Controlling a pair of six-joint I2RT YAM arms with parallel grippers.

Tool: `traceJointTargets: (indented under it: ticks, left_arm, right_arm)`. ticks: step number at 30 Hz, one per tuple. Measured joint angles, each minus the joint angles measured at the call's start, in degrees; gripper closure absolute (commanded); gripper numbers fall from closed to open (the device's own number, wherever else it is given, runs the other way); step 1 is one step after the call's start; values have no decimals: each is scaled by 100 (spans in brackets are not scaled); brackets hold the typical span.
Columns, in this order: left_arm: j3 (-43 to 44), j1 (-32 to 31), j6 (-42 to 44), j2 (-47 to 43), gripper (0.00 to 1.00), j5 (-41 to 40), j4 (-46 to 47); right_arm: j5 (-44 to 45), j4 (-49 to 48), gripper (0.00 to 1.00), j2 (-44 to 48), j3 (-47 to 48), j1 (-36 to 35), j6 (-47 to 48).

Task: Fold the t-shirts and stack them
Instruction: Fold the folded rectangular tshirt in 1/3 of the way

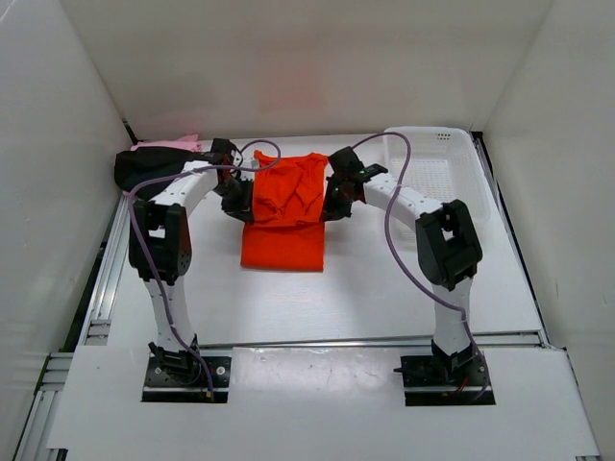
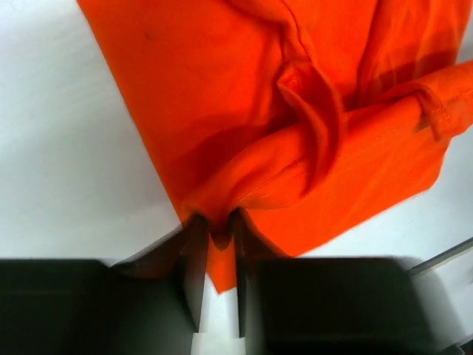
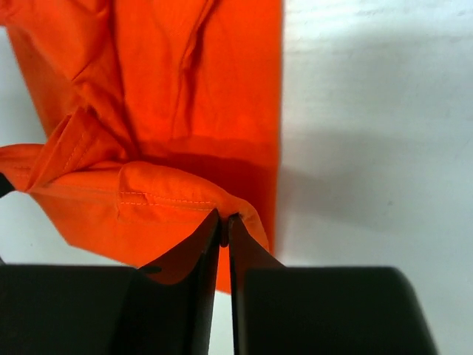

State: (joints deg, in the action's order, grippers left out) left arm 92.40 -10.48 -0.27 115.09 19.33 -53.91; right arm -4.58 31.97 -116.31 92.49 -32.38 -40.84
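Observation:
The bright orange t-shirt (image 1: 284,213) lies in the middle of the table, its far part lifted and drawn over the near part. My left gripper (image 1: 240,199) is shut on the shirt's left edge; the left wrist view shows bunched orange cloth (image 2: 295,148) pinched between the fingers (image 2: 194,244). My right gripper (image 1: 333,199) is shut on the right edge; a stitched hem (image 3: 148,196) sits at the fingertips (image 3: 214,229) in the right wrist view. The black t-shirt (image 1: 144,166) and the light pink t-shirt (image 1: 173,144) lie crumpled at the far left.
A white plastic mesh basket (image 1: 437,168) stands at the far right, close behind the right arm. White walls enclose the table on three sides. Purple cables loop over both arms.

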Motion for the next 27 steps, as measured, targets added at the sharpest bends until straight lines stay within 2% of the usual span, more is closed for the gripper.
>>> traceJointTargets:
  ticks: [4,7,10,13,14,17,18,21,27]
  left_arm:
    - [330,44,22,398,36,-7,37]
    - [603,98,2,660,32,-7,33]
    - [848,190,4,686,29,-11,39]
    - [1054,345,4,627,29,-46,79]
    - [1069,420,4,579,29,-57,90]
    - [1062,713,4,382,29,-94,94]
    - [1029,807,4,308,29,-96,116]
    - [767,1134,4,-26,29,-120,164]
    - [201,1615,4,-527,29,-186,146]
  right_arm:
    - [-59,7,59,-229,85,205,90]
    - [15,-37,51,-201,85,323,236]
    - [225,-85,51,-17,83,262,426]
    - [577,-127,61,295,70,-131,684]
    - [640,-166,71,382,68,-306,739]
    - [758,-334,91,505,72,-953,907]
    - [754,-350,94,468,76,-1141,951]
    - [667,-330,97,118,258,-1534,979]
    - [706,-297,98,-802,837,-1523,977]
